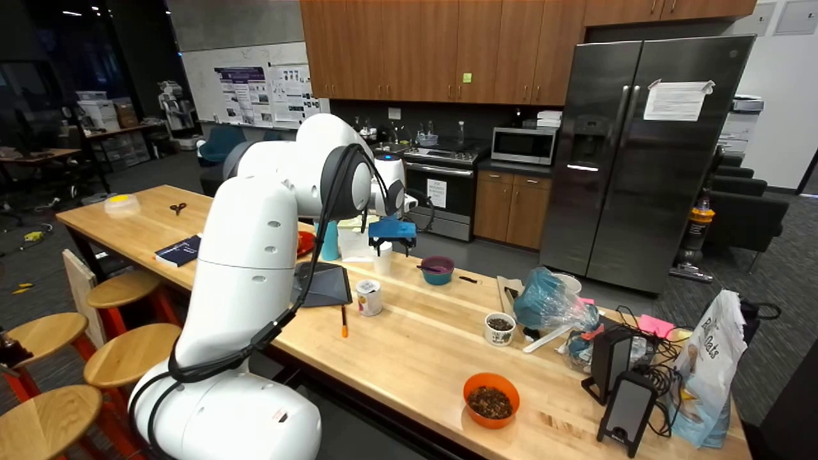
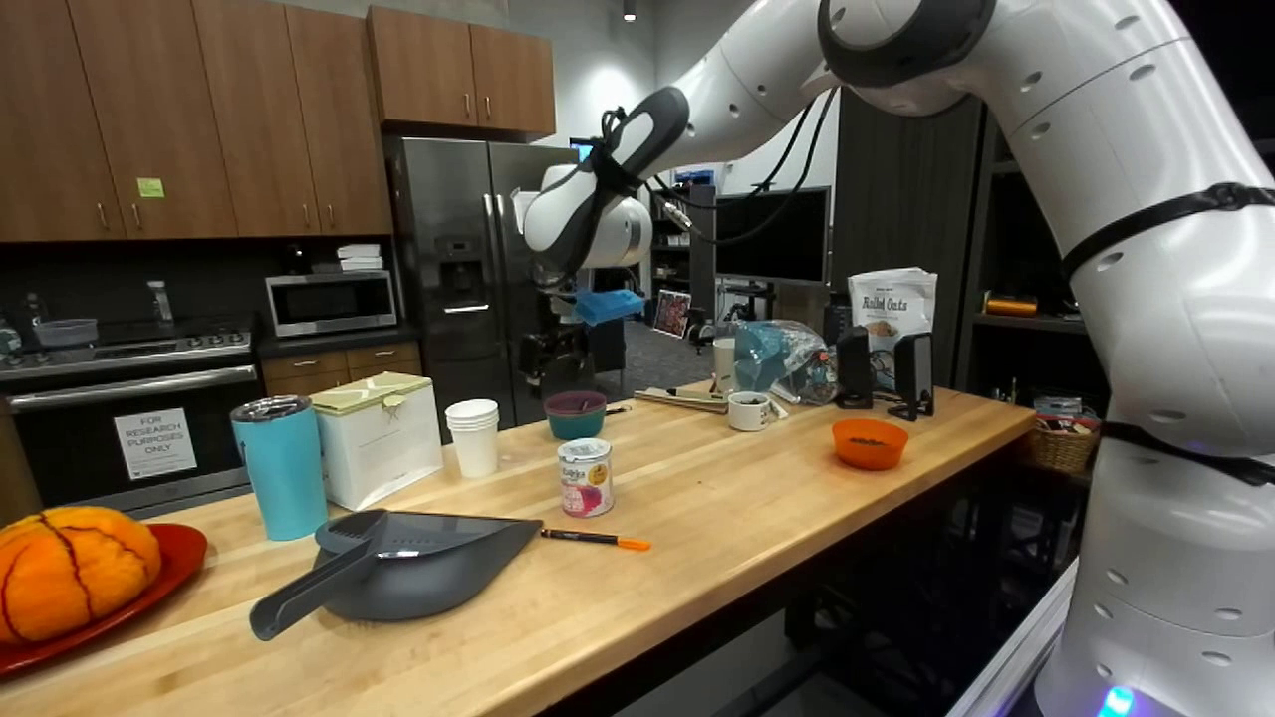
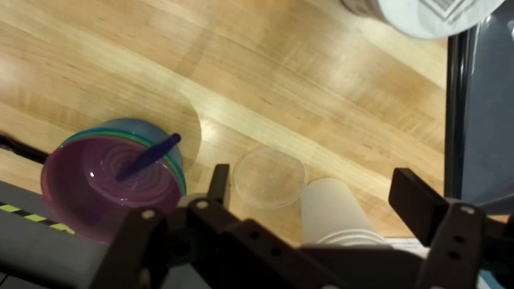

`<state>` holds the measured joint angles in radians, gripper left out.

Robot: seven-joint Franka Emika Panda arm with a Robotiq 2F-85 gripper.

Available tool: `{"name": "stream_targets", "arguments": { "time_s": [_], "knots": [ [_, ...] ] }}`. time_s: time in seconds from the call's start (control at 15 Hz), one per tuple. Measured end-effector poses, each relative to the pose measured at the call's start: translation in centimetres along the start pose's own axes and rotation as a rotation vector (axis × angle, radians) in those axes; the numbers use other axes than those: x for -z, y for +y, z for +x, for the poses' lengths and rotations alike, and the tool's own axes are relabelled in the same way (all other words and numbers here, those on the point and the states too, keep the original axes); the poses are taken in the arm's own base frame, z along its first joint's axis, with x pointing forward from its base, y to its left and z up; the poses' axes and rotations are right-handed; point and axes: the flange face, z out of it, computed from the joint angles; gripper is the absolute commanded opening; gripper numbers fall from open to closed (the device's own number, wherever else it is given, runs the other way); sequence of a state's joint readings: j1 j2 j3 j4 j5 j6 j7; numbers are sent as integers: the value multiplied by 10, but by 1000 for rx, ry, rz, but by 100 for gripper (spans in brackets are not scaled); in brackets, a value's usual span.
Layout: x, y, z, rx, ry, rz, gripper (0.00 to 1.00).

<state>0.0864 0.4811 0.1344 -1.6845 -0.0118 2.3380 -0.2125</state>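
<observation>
White cups (image 3: 335,212) and purple bowl (image 3: 74,192) sit below the claw (image 3: 311,180), jaws apart, empty; I'd lower slowly, clear of the jutting blue handle (image 3: 150,156).

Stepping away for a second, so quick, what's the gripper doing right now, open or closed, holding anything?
Gripper: open, jaws wide apart, holding nothing.

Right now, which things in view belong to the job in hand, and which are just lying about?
Likely in play, nearest the open, empty black gripper:
stack of tapered white cups
clear round plastic-looking disc
nested purple and teal round bowls

Probably just lying about:
dark grey plastic dustpan
black pen with orange end
round orange bowl
tall light-blue tumbler
</observation>
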Motion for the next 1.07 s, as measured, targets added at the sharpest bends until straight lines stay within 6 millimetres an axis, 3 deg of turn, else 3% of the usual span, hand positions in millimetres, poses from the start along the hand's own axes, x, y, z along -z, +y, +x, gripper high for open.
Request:
{"name": "stream_targets", "arguments": {
  "time_s": [0.33, 0.87, 1.07],
  "knots": [
    [23, 3, 4, 97, -142, 34, 100],
    [19, 4, 3, 112, -150, 40, 100],
    [15, 1, 1, 219, -173, 57, 100]
  ]
}}
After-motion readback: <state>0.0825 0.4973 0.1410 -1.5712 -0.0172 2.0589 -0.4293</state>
